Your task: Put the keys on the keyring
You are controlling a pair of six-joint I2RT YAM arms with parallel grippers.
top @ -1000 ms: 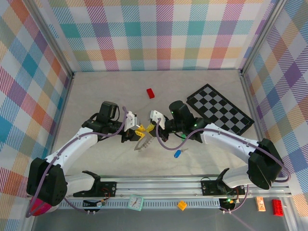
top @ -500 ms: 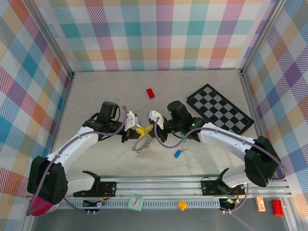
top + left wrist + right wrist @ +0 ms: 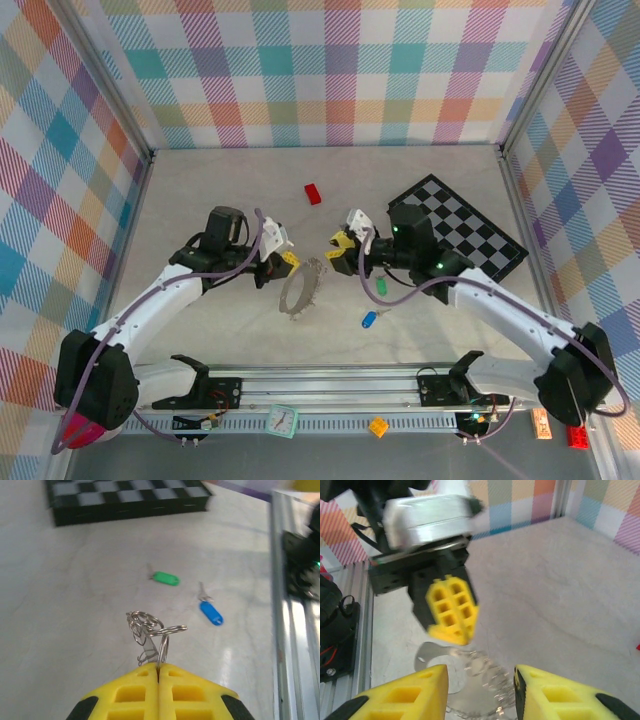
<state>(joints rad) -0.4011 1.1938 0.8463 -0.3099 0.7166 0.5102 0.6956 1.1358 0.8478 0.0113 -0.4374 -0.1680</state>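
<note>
Yellow fingertips of the left gripper (image 3: pixel 159 674) are clamped shut on the keyring (image 3: pixel 151 630), which juts out from them above the table (image 3: pixel 200 200). The green key (image 3: pixel 165 578) and the blue key (image 3: pixel 210 613) lie loose on the table beyond it, near each other but apart. The right gripper (image 3: pixel 341 243) was pinched shut beside the ring a second ago. It has drawn back toward the chequered board (image 3: pixel 470 240) — jaws now parted, holding nothing.

Bright, even overhead light; shadows soft, faint. Left wrist view: pale glare on the grey desk (image 3: pixel 227 657). Right wrist view: motion blur, thin silvery keyring (image 3: pixel 480 672) smeared.
</note>
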